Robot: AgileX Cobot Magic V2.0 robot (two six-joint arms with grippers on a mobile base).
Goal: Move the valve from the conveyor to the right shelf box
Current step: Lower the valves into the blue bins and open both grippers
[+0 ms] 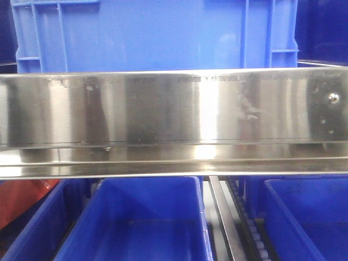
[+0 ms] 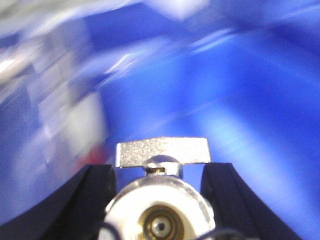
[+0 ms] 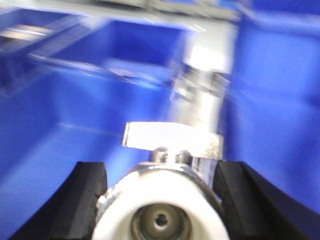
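Observation:
In the left wrist view a valve (image 2: 160, 212) with a white cap faces the camera, its flat metal lever (image 2: 162, 151) on top. My left gripper (image 2: 160, 200) is shut on it, with a black finger (image 2: 92, 200) on each side. Another valve (image 3: 160, 210) sits the same way in the right wrist view, its lever (image 3: 172, 139) up, and my right gripper (image 3: 160, 200) is shut on it. Both hang over blurred blue boxes. The conveyor is partly in view. Neither gripper shows in the front view.
A shiny steel shelf rail (image 1: 174, 114) crosses the front view. A large blue crate (image 1: 157, 32) stands above it. Below are open blue boxes in the middle (image 1: 136, 217) and at the right (image 1: 310, 217), with a roller track (image 1: 239, 223) between them. Something red (image 1: 22, 201) lies at lower left.

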